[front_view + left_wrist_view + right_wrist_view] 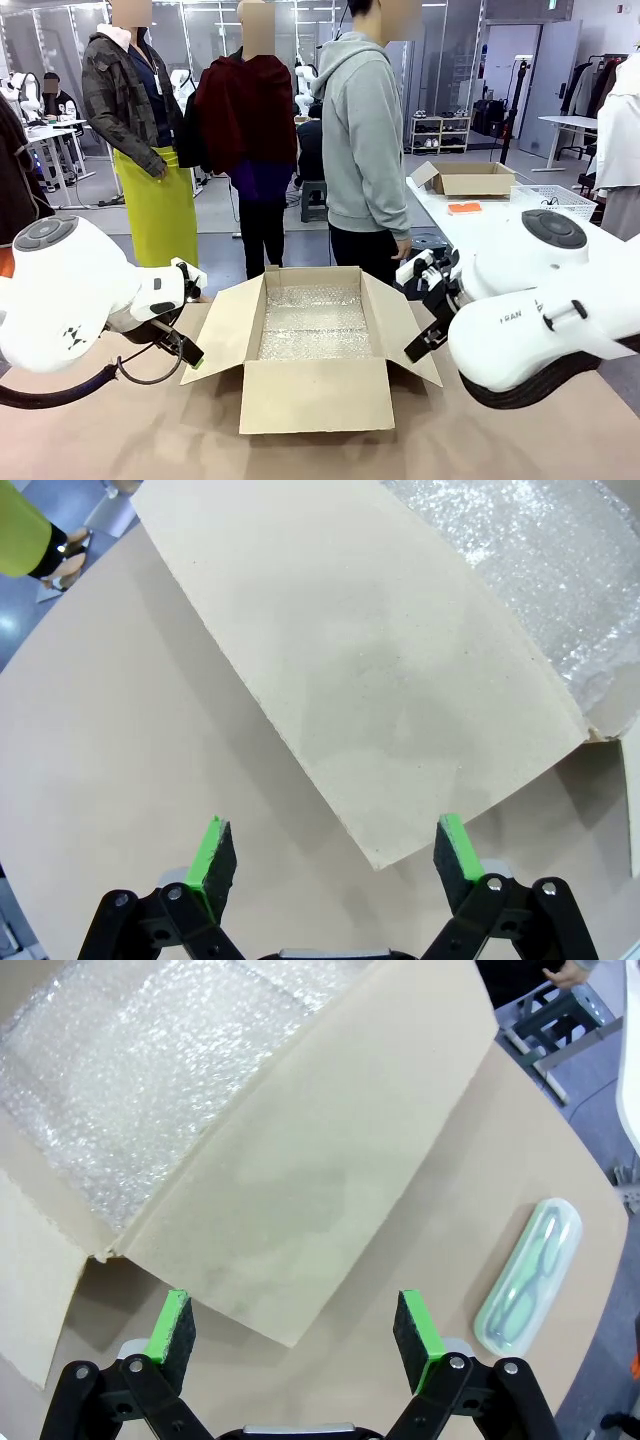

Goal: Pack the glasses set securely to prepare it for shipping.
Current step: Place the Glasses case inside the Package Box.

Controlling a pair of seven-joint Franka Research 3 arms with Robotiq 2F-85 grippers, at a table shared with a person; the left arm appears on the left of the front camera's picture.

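Cardboard, brown and open-topped, the box point(315, 395) has a clear bubble-wrap sheet point(315, 325) lining its floor. My left gripper point(333, 848) hangs spread wide and empty over the box's left flap point(380, 680). My right gripper point(295, 1325) is just as wide, holding nothing, over the right flap point(330, 1160). A pale mint translucent glasses case point(530, 1272) lies flat on the tan table point(450, 1220), apart from the box, beyond that right flap.

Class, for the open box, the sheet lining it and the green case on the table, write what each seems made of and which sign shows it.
Open box: likely cardboard, matt tan; plain fibrous faces, creased flaps.
Lining sheet: seemingly clear plastic bubble wrap, glossy; rows of glinting bubbles.
Green case: probably translucent plastic, smooth, pale mint; a glasses outline shows through.
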